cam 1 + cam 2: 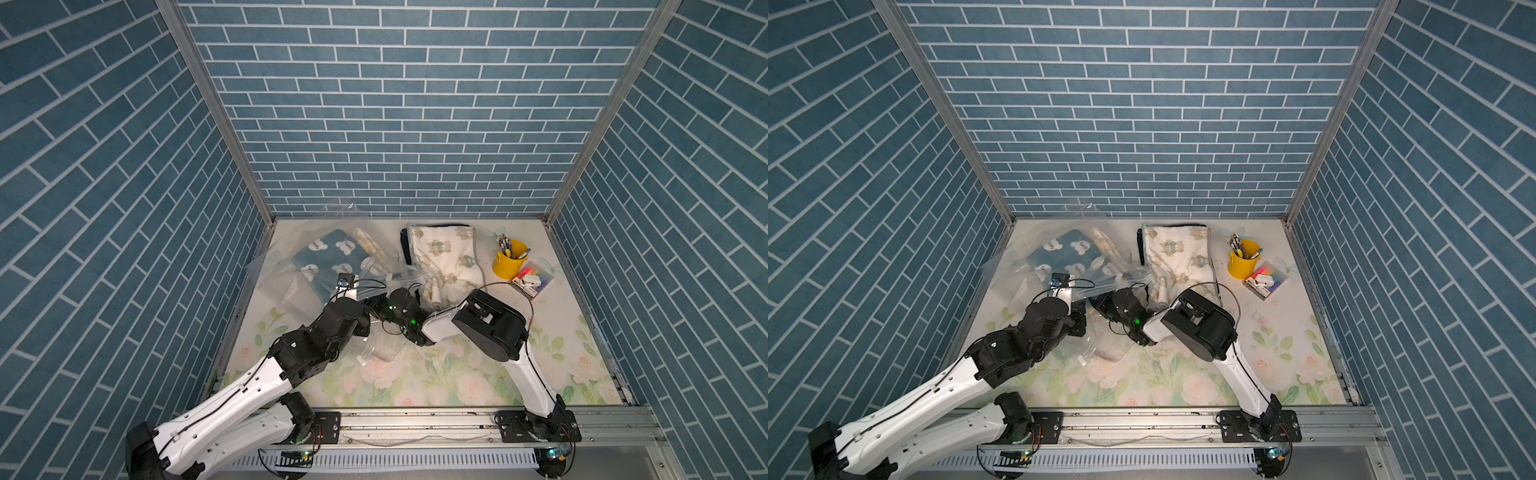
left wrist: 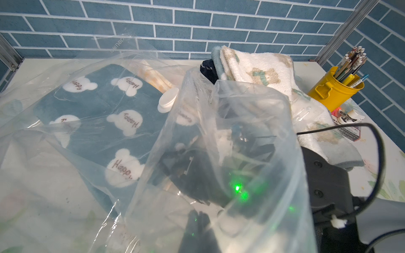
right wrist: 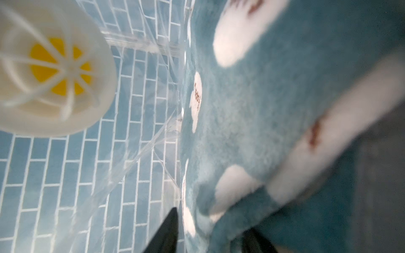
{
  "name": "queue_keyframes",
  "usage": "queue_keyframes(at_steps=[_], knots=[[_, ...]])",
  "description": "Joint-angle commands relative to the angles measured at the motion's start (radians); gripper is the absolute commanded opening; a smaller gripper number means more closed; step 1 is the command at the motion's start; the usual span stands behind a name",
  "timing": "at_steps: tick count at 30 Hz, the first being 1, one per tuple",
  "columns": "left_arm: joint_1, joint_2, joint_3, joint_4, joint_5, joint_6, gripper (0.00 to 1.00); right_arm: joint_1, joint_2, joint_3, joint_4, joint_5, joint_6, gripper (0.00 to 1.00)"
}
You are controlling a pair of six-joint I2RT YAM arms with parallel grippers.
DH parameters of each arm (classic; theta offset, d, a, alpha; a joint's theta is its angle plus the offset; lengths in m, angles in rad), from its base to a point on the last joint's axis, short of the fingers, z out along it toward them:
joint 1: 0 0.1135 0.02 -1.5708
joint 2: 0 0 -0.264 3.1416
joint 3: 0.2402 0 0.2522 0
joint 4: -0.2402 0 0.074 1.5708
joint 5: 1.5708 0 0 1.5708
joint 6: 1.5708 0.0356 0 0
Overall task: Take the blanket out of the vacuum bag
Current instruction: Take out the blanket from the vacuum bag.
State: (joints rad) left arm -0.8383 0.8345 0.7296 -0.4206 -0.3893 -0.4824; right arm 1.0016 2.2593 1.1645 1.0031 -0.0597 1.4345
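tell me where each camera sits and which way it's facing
Top views: high above the front rail, looking down and toward the back wall at the table; left arm and right arm show nearly whole.
Left wrist: on the left arm, facing the back wall through the lifted bag toward the blue blanket; the right arm shows.
Right wrist: inside the bag, looking along the blue blanket; only the right gripper shows.
Shared: both wrist views show the white valve cap.
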Motion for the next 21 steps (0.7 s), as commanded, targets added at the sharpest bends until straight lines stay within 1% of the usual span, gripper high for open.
queue_keyframes(at_steps=[1,3,6,7,9,13,20,21], knots=[[-0.005,-0.014,-0.014,0.002,-0.02,-0.005,0.02,-0.006,-0.005,0.024,0.019,-0.057,-0.043,0.29],[-0.005,-0.012,-0.006,-0.001,-0.026,-0.004,0.02,-0.005,-0.016,0.017,0.046,-0.076,-0.044,0.15],[-0.005,-0.018,0.003,-0.004,-0.04,-0.002,0.01,-0.004,-0.048,0.008,0.059,-0.09,-0.063,0.03],[-0.005,-0.021,0.004,-0.006,-0.042,-0.001,0.01,-0.002,-0.058,0.006,0.061,-0.092,-0.074,0.0],[-0.005,-0.028,0.007,-0.007,-0.051,-0.001,0.01,0.002,-0.109,0.001,0.049,-0.09,-0.107,0.0],[-0.005,-0.04,0.008,-0.007,-0.055,0.001,0.01,0.0,-0.14,-0.014,0.042,-0.077,-0.13,0.0],[-0.005,-0.04,0.008,0.001,-0.062,0.0,0.0,0.001,-0.098,-0.027,0.075,-0.079,-0.116,0.01],[-0.005,-0.04,0.009,0.002,-0.062,0.0,0.0,0.0,-0.094,-0.033,0.074,-0.073,-0.113,0.05]])
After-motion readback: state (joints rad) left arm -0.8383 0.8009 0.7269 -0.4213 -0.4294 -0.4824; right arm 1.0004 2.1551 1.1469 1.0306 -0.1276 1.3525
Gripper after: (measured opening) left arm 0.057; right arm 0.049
